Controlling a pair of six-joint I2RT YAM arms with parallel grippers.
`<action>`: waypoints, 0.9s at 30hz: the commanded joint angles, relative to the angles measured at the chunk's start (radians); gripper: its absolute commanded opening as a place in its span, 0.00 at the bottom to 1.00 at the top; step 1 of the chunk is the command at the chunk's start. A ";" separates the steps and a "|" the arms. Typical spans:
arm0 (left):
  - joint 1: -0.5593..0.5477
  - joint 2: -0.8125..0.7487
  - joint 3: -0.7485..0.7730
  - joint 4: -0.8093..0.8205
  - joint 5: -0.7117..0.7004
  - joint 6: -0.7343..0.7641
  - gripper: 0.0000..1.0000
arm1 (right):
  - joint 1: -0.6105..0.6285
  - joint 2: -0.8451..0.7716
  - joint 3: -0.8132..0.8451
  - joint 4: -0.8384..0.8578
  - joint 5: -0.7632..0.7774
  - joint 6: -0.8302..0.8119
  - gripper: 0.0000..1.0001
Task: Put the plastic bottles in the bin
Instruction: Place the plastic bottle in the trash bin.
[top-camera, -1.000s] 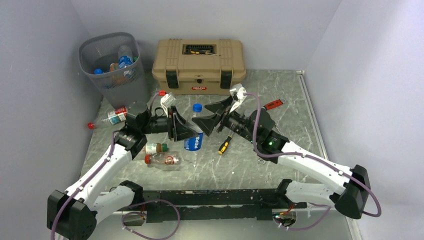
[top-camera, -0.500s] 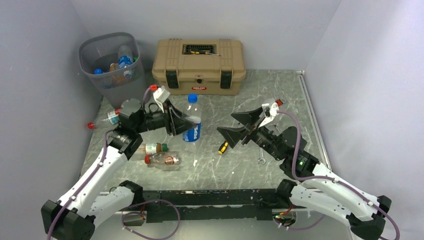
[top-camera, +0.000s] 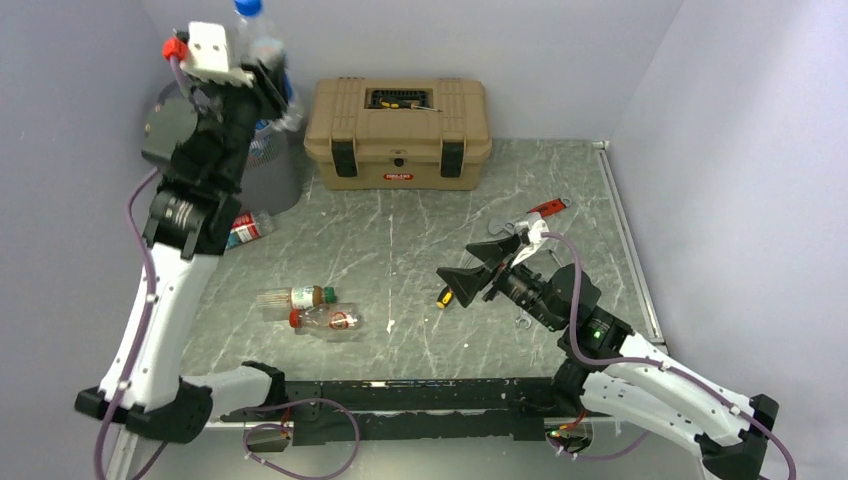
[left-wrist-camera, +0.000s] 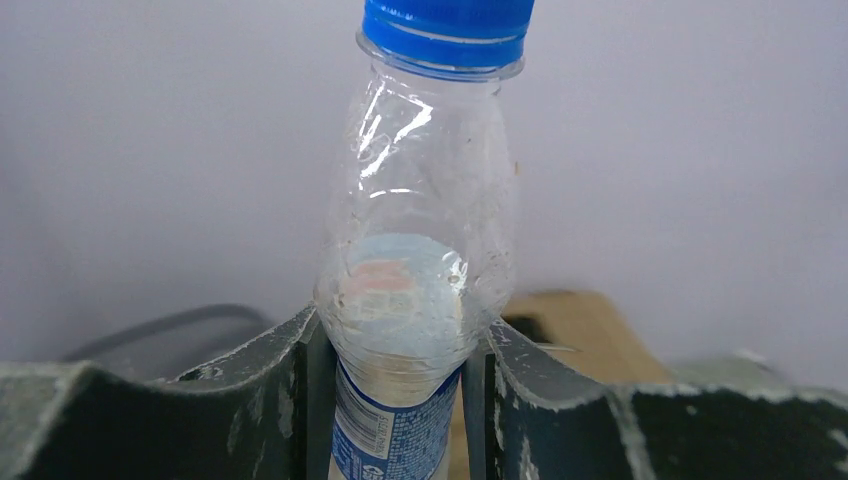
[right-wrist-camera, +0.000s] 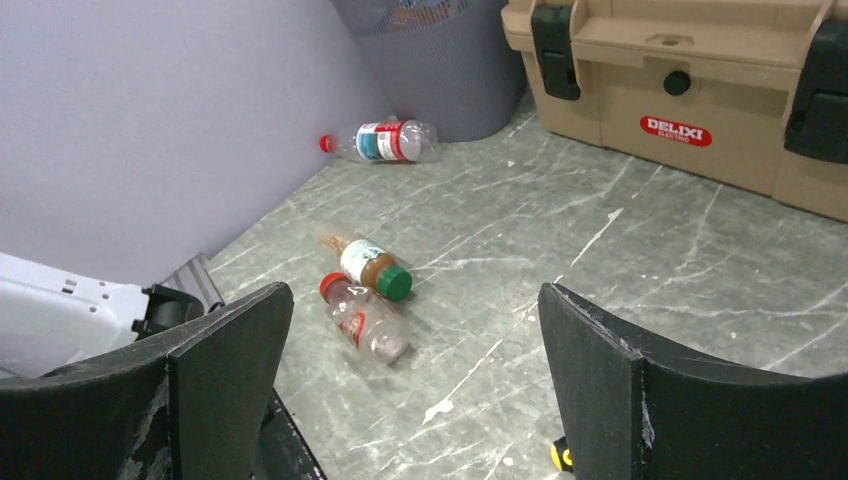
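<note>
Plastic bottle, clear, with blue cap and blue label: clamped upright around its middle between the two fingers of the left gripper, jaws pressed against its sides. Raised high at the back left corner, in line with the grey mesh bin as seen from the top camera, not yet inside.

Right gripper well above the right half of the table, jaws spread wide, nothing between them. Below it, a yellow-and-black screwdriver flat on the table.

Three more bottles lying on their sides:
- red-capped bottle with a red-white label, by the left wall near the bin's foot
- brown bottle with a green cap, at the front left
- clear bottle with a red cap, close beside the brown one

Tan toolbox at the back, right of the bin, lid closed.
</note>
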 joint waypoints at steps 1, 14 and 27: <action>0.201 0.149 0.106 0.035 -0.235 0.062 0.00 | 0.004 -0.055 -0.029 -0.019 0.007 0.036 0.97; 0.572 0.379 -0.043 0.578 -0.042 -0.291 0.00 | 0.004 -0.235 -0.164 -0.074 0.008 0.055 0.96; 0.631 0.647 0.044 0.534 -0.062 -0.449 0.00 | 0.004 -0.280 -0.226 -0.071 -0.001 0.076 0.97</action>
